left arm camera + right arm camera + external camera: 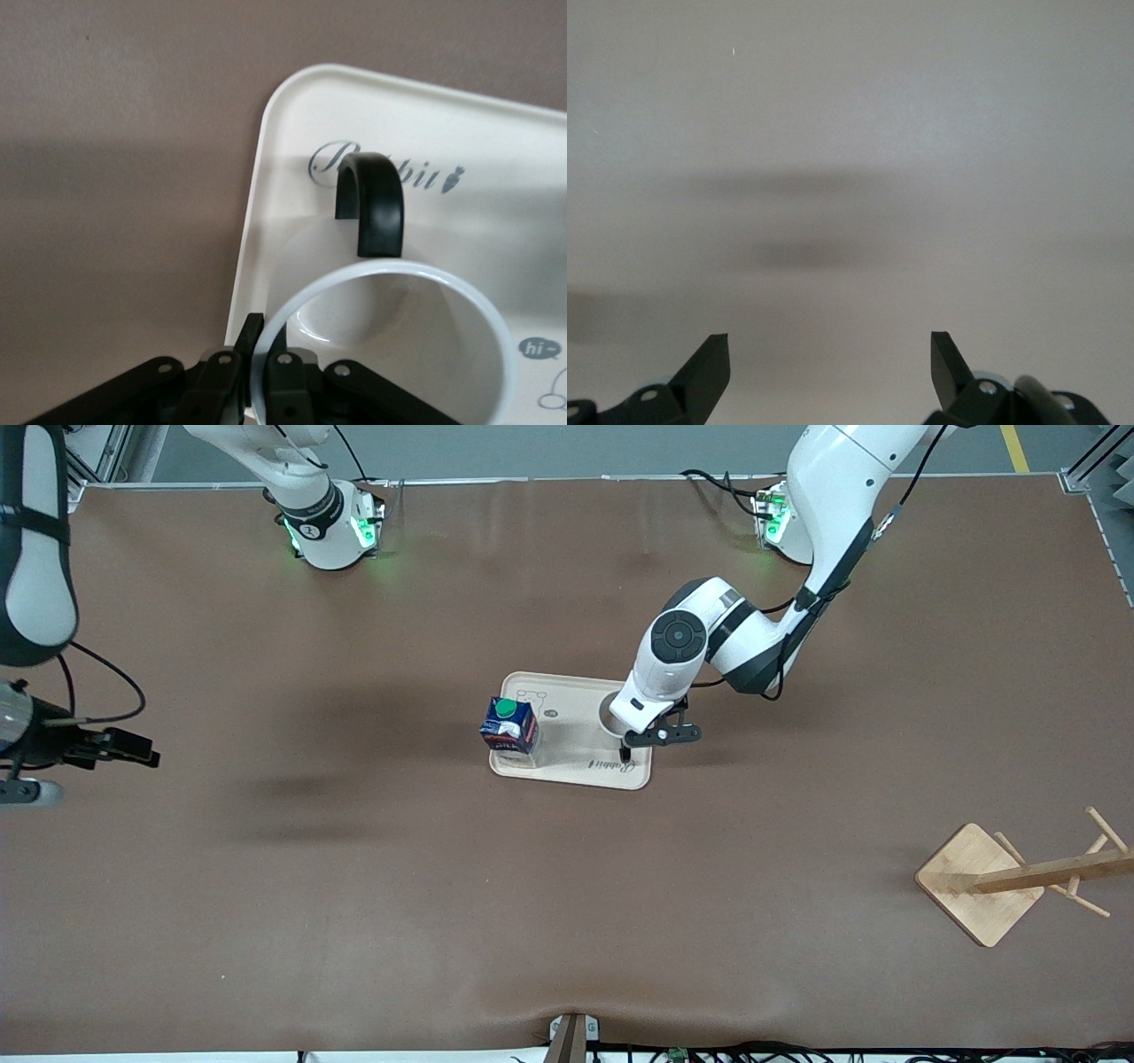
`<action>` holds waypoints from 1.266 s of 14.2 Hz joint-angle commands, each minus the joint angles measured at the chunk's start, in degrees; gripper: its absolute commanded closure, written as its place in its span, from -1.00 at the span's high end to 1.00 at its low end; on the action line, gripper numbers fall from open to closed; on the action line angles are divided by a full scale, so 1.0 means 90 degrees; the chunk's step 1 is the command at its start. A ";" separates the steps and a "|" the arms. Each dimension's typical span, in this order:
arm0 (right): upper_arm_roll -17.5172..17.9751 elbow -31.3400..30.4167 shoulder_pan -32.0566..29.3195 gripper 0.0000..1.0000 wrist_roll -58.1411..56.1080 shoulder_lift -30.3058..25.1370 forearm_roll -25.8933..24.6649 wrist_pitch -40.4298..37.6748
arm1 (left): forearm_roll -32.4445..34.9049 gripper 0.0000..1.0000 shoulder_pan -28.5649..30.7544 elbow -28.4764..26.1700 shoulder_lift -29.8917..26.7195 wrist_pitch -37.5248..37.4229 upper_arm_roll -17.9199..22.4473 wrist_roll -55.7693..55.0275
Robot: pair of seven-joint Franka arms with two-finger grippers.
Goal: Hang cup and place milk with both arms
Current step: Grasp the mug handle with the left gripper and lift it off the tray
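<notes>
Passing over bare counter [354, 921] toward its own end, the right gripper [133, 748] hangs with its fingers [709, 367] spread wide apart and nothing between them; the right wrist view shows only brown surface and a soft shadow beneath it. That arm is moving.

Further along, the milk [509, 726] stands upright on the cream tray [567, 775], at the tray end away from the left gripper and well clear of it. It already rests on the tray, so I judge that half of the job done.

Next comes the left gripper [646, 709], low over the tray's other end. In the left wrist view its fingers [282, 376] straddle the rim of the cup [390, 345], one inside and one outside, pressed together on the wall. The cup sits on the tray directly under this gripper, with its black handle [372, 204] pointing away from the fingers.

The step in hand looks like the pick-up of the cup. The following move should call for a straight lift without tipping, then a carry to the wooden rack [1019, 872], which stands well apart from the gripper near the left arm's end. Threading the handle over a peg will need the cup turned so the loop leads.
</notes>
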 commanded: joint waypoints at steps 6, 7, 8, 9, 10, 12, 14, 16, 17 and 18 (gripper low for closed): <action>-0.0019 0.0646 0.0455 1.00 0.0005 0.0911 0.0040 -0.0062 | 0.0140 -1.00 0.0805 0.1401 -0.0795 -0.1979 -0.0034 0.1538; -0.0019 0.0608 0.0474 1.00 -0.0004 0.0960 0.0030 -0.0129 | 0.0101 -1.00 0.1009 0.1772 -0.0795 -0.2476 -0.0034 0.2035; -0.0019 0.0540 0.0493 1.00 -0.0043 0.0970 0.0021 -0.0236 | 0.0072 -1.00 0.1224 0.2114 -0.0795 -0.2955 -0.0034 0.2533; -0.0019 0.0559 0.0494 1.00 0.0005 0.0971 0.0020 -0.0450 | 0.0062 -1.00 0.1458 0.2369 -0.0795 -0.3279 -0.0034 0.3021; -0.0028 0.0588 0.0494 1.00 0.0054 0.0932 0.0030 -0.0665 | 0.0061 -1.00 0.1731 0.2545 -0.0805 -0.3495 -0.0044 0.3519; -0.0028 0.0608 0.0416 1.00 -0.0014 0.0941 0.0020 -0.0677 | 0.0061 -1.00 0.2288 0.2742 -0.0931 -0.3760 -0.0064 0.4437; -0.0019 0.0598 0.0464 1.00 -0.0004 0.0999 0.0050 -0.0522 | 0.0061 -1.00 0.2786 0.2772 -0.1116 -0.3848 -0.0064 0.5268; -0.0019 0.0511 0.0726 1.00 0.0092 0.1321 0.0030 0.0626 | 0.0061 -1.00 0.3284 0.2781 -0.1234 -0.3975 -0.0064 0.6079; -0.0028 0.0404 0.0873 1.00 0.0422 0.1332 0.0030 0.0786 | 0.0061 -1.00 0.3509 0.2830 -0.1254 -0.3985 -0.0064 0.6440; -0.0019 0.0374 0.0932 1.00 0.0754 0.1342 0.0030 0.0798 | 0.0052 -1.00 0.3705 0.2898 -0.1264 -0.4034 -0.0073 0.6763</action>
